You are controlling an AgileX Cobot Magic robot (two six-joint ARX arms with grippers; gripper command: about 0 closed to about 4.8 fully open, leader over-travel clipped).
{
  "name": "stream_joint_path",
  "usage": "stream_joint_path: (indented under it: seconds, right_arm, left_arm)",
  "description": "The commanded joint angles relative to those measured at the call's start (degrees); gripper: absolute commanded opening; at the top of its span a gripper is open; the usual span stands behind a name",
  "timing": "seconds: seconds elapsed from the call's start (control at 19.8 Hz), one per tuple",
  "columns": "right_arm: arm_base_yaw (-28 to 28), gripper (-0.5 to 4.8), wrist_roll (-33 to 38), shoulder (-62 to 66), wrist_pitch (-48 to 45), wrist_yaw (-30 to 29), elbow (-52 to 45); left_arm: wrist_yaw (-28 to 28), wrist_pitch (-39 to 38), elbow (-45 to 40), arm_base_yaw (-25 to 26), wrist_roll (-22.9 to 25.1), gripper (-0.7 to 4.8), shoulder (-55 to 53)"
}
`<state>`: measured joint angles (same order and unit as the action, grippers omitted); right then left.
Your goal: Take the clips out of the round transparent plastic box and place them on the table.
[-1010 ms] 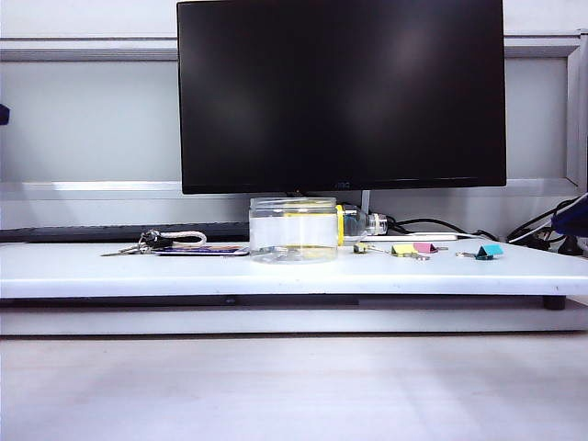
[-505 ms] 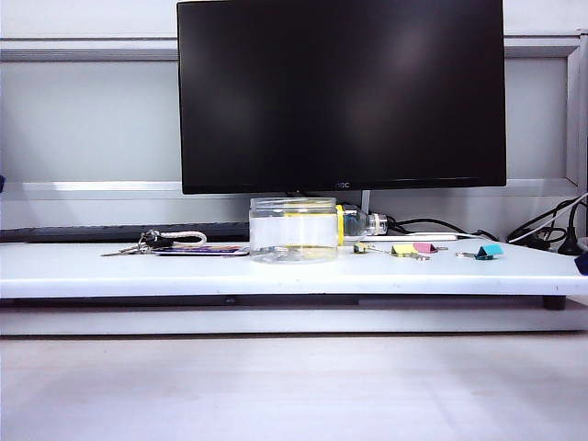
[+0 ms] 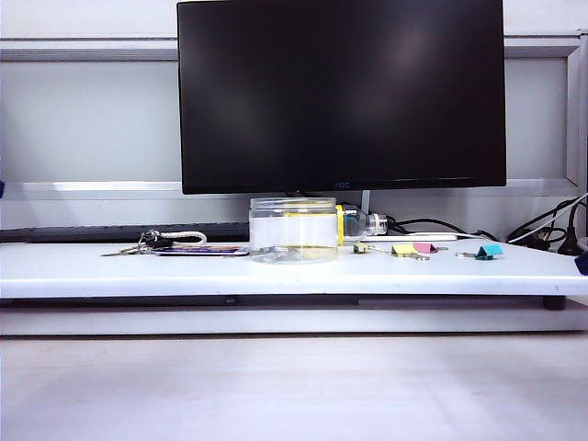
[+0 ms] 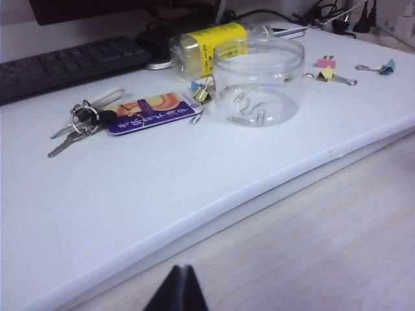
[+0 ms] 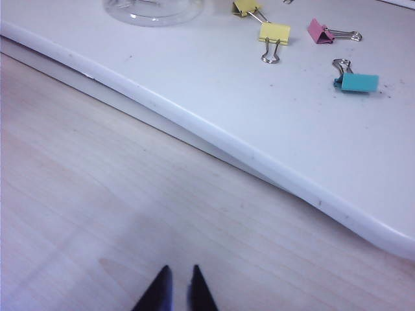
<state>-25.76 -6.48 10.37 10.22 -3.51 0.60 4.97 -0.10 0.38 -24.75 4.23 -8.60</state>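
The round transparent plastic box (image 3: 293,230) (image 4: 258,81) stands upright and lidless on the white table (image 3: 184,271), with thin silver wire pieces (image 4: 249,110) on its floor. To its right on the table lie a yellow clip (image 5: 275,32) (image 3: 402,249), a pink clip (image 5: 318,31) (image 3: 424,247) and a second yellow clip (image 5: 246,6). My left gripper (image 4: 182,269) is shut and empty, over the wooden surface in front of the table's edge. My right gripper (image 5: 179,271) hangs over the same wood with its jaws a little apart and nothing between them. Both are far from the box.
A teal clip (image 5: 358,81) lies right of the pink one. Keys and a purple card (image 4: 149,110) lie left of the box, with a small blue and yellow clip (image 4: 200,91) beside them. Behind are a bottle with a yellow label (image 4: 207,45), a keyboard (image 4: 65,61), a black monitor (image 3: 340,92) and cables.
The dark arm parts at the left and right edges of the exterior view have dropped and nearly left the picture. Box and clips have not moved.
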Motion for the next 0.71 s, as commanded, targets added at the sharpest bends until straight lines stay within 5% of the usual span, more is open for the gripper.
stream_joint_path:
  seconds: [0.05,0.45,0.71]
  right_arm:
    - [0.9,0.45,0.3,-2.0,0.3,0.2,0.0]
    - [17.8,0.45,0.3,-6.3,-0.2,0.2,0.0]
    - [25.6,0.45,0.3,-10.3,-0.2,0.2,0.0]
  left_arm:
    - [1.2,-0.9,-0.1,1.6,-0.2,-0.05,4.4]
    - [2.8,-1.0,-0.1,20.4,-0.2,-0.05,5.9]
    - [2.8,-0.7,-0.1,23.7,-0.2,-0.05,8.5]
